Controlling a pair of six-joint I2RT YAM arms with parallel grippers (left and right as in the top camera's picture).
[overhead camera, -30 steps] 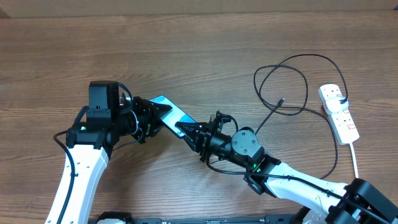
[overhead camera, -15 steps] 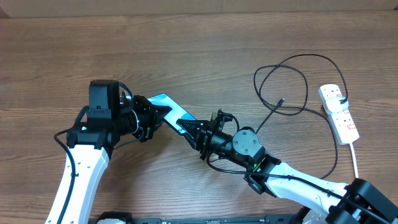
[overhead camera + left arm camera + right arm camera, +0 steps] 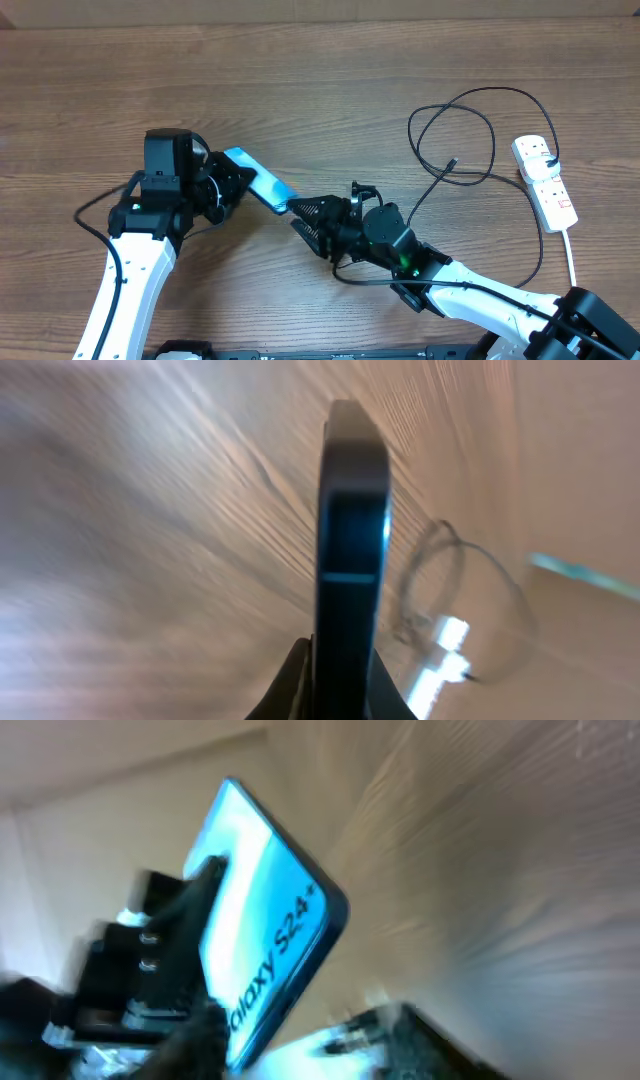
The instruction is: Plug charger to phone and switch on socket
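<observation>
Well left of the socket [image 3: 545,180], the left gripper [image 3: 233,181] clamps the phone [image 3: 258,182] while the right gripper [image 3: 300,214], spread indeterminate, faces it; the charger [image 3: 454,162] sits plugged into the socket, its cable's other end free, both steps apparently outstanding.

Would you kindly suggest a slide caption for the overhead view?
Left gripper holds the phone; right gripper faces its free end; charger tip lies free.

Both wrist feeds reach me blurred, the phone [image 3: 350,560] runs off the left one's bottom edge, and overhead the tip of the charger [image 3: 493,140] is unreadably small.
</observation>
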